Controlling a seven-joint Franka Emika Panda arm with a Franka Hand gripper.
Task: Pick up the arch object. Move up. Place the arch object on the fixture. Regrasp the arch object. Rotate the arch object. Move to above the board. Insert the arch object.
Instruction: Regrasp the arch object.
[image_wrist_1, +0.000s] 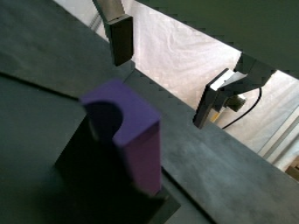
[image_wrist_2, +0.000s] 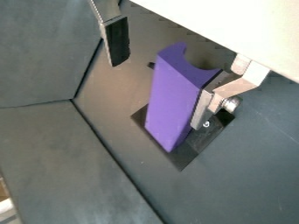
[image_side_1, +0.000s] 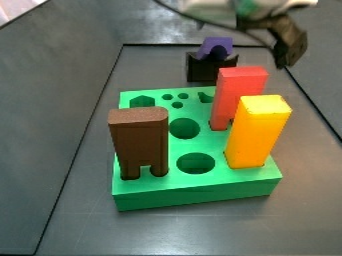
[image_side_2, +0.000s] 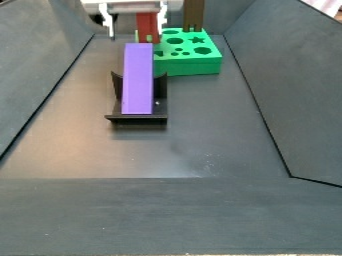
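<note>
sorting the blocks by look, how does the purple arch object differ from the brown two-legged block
The arch object is purple and rests on the dark fixture, off the board; the brown two-legged block stands upright in the green board. The arch object shows a rounded notch at one end; the brown block ends in two legs. Both are free of the gripper, which hangs open above the arch object.

White gripper (image_side_2: 134, 22) body, flat silver fingers (image_wrist_1: 121, 35), dark pads

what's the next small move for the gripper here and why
Probably lower the gripper around the arch object and close to regrasp it. The purple block already rests on the fixture, and both wrist views show the fingers open and clear of it.
</note>
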